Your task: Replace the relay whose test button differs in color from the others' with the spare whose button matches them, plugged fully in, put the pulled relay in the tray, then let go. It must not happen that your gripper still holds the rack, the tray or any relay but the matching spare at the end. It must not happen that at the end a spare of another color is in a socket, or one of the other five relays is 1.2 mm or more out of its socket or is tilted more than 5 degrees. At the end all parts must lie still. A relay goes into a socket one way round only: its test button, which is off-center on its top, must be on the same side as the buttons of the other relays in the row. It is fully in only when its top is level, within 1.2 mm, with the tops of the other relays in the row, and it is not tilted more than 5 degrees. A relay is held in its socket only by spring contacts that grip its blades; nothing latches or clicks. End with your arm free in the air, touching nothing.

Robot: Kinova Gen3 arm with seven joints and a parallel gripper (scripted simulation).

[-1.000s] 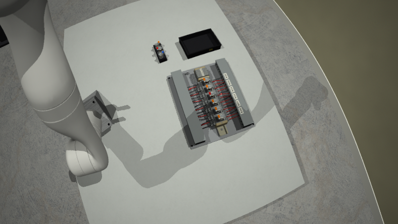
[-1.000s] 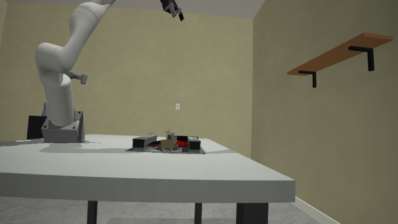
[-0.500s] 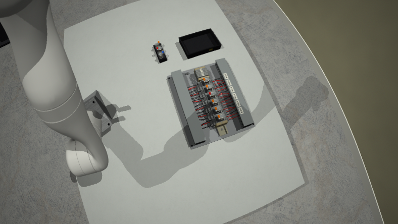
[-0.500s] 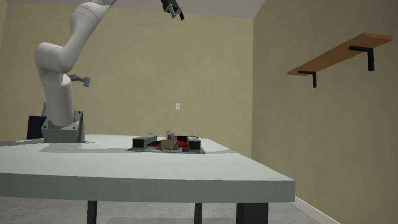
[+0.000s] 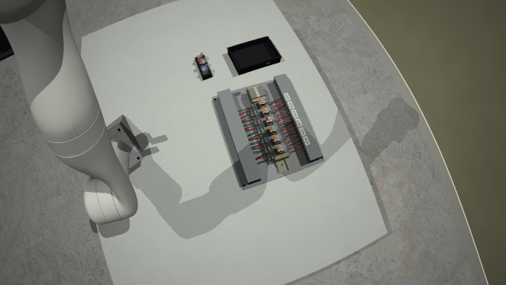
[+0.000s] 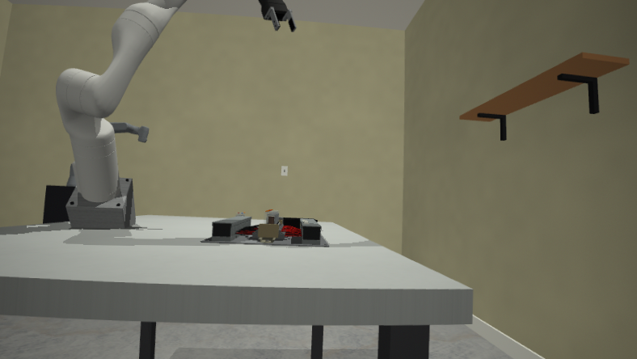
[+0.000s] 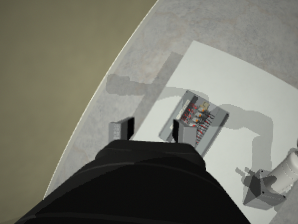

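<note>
Up near the ceiling, the claw (image 6: 282, 23) hangs wide open with nothing in it, far above the table (image 6: 231, 267). Down below, the red-button relay (image 5: 268, 120) sits third in the panel's row (image 5: 270, 129), among orange-button ones. The spare holder (image 5: 203, 67) stands just left of the black tray (image 5: 253, 55), both behind the panel.

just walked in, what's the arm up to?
Nothing handled yet. The gripper hangs open and empty high above the table. On the panel a row of six relays sits plugged in; one has a red button, the others orange. The spares holder beside the black tray carries orange, red and blue buttons. The tray looks to hold no relay.
</note>
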